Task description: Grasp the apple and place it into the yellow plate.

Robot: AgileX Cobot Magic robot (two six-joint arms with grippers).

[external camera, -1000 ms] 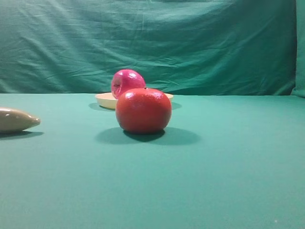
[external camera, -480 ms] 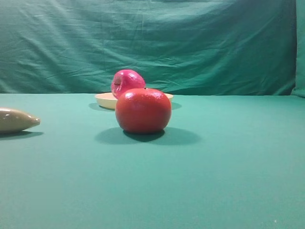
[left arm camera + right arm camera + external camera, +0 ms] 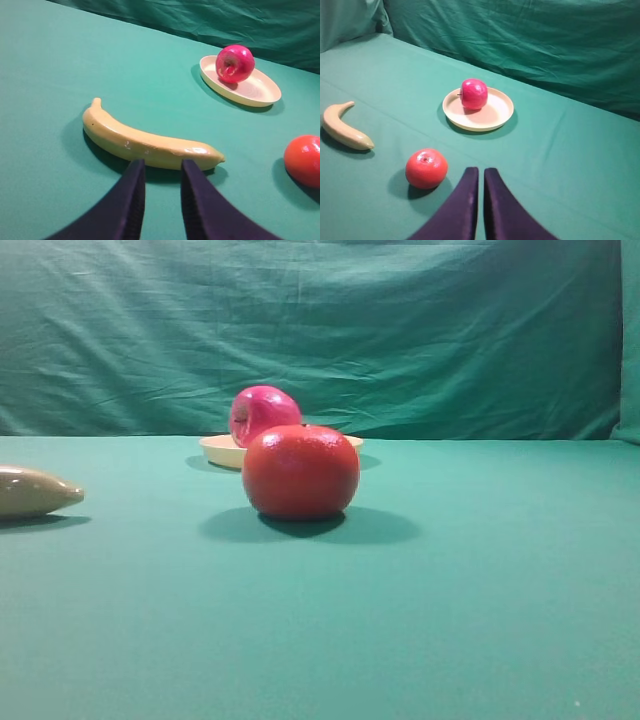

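apple (image 3: 473, 93) in yellow plate (image 3: 496, 119) | glossy, rigid, rolls; grip round its widest girth | left end effector (image 3: 161, 170) apart, empty | right end effector (image 3: 481, 176) together, empty

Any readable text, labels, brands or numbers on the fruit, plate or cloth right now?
None: no word, number, label or brand shows in any view.
apple: no sticker.
yellow plate: plain.
orange-red fruit: no marking.
banana: only small pale scuffs, not text.
green cloth: unprinted.
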